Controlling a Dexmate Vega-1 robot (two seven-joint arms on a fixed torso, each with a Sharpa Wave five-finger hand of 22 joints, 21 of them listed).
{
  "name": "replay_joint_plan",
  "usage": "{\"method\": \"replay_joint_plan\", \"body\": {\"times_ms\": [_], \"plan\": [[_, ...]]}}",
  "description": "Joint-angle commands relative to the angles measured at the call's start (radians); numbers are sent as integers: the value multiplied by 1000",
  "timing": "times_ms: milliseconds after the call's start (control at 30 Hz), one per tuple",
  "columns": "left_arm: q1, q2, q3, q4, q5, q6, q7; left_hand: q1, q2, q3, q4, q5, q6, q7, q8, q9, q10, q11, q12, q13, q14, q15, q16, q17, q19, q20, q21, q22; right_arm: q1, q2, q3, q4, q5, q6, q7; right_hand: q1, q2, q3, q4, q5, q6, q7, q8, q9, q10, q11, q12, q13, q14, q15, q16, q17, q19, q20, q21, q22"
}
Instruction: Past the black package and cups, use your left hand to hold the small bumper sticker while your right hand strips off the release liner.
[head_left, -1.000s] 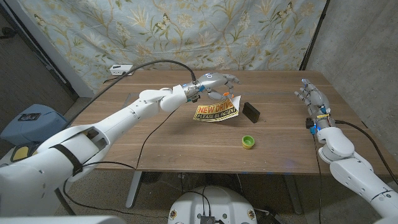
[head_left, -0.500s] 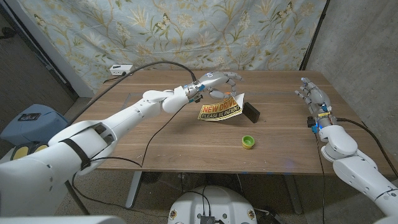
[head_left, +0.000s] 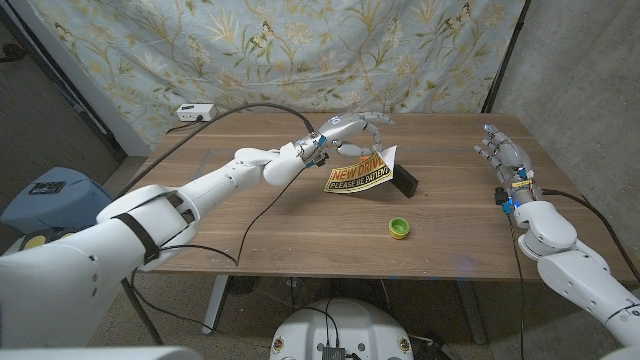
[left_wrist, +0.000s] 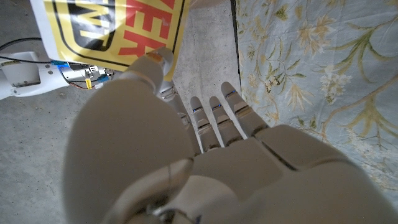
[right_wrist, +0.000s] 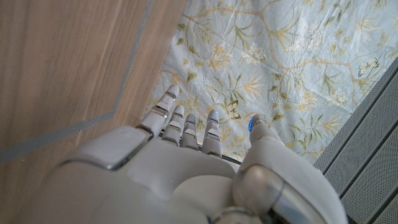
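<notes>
A: Currently the left hand (head_left: 355, 130) is out over the middle of the table (head_left: 270, 225), arm stretched long, fingers pinching the bumper sticker (head_left: 359, 173) by its upper edge.

B: Sticker lifted?

A: Yes, it hangs tilted just beside the black package (head_left: 404, 180). Yellow face, red and black lettering, white corner sticking up. Left wrist view shows the print close above the thumb.

B: Right side?

A: Right hand (head_left: 501, 155) stands at the table's right edge, fingers straight and apart, holding nothing. Green cup (head_left: 399, 228) sits nearer the front.
</notes>
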Motion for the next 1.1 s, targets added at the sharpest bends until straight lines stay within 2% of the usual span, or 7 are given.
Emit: {"method": "replay_joint_plan", "body": {"times_ms": [33,167,433,733,833,1000,1100], "plan": [[-16,-78,22,155,-72,-94,100,-10,1,7,0,8,1,7,18,60,10,4,-2,6,4,6,-6,3,-6,0,-1,1,-8,-9,11,-8,10,-7,14,7,-1,1,-8,5,11,2,4,5,2,3,4,4,-2,7,3,1,1,10,1,3],[-17,-102,25,196,-105,-115,101,-10,0,8,0,10,-2,6,20,63,12,-4,-4,6,6,5,-6,3,-6,-1,-3,1,-14,-16,16,-17,16,-14,21,8,-2,1,-10,5,12,3,4,5,1,3,4,4,-3,8,3,1,1,12,1,3],[-17,-149,27,282,-188,-166,77,-14,-1,10,2,14,-1,6,25,67,16,-1,-7,7,5,4,-8,2,-6,-3,-5,0,-38,-38,30,-50,25,-34,33,13,-8,2,-18,5,18,11,6,5,4,7,5,4,-3,14,2,-3,4,22,3,3],[-23,-196,40,371,-268,-201,49,-18,-2,12,4,16,-4,8,29,71,15,0,-12,7,-5,10,-13,2,-19,3,-12,-1,-78,-69,50,-122,28,-107,6,33,-22,6,-42,6,48,34,15,5,23,23,11,3,8,26,3,-11,21,31,7,2],[-25,-204,45,384,-289,-205,37,-18,-2,14,3,17,-2,8,29,68,15,-4,-14,7,-9,19,-15,1,-24,12,-15,-1,-86,-78,56,-143,23,-131,-5,37,-24,7,-47,6,52,41,15,5,25,25,12,3,12,29,3,-13,27,33,9,2],[-26,-217,47,407,-344,-214,-3,-19,-4,15,3,17,-1,8,27,62,14,6,-17,8,-12,28,-17,0,-24,13,-17,-1,-96,-88,64,-171,30,-164,-8,42,-29,7,-53,6,56,46,15,4,33,31,14,3,18,33,5,-15,33,39,10,2],[-21,-226,41,419,-398,-222,-56,-21,-7,15,2,18,-1,7,28,61,13,12,-21,9,-8,69,-17,-2,-19,28,-17,-2,-98,-95,67,-186,29,-184,-11,44,-30,7,-55,6,58,47,15,4,33,31,14,3,20,36,5,-16,37,44,12,2]]}}
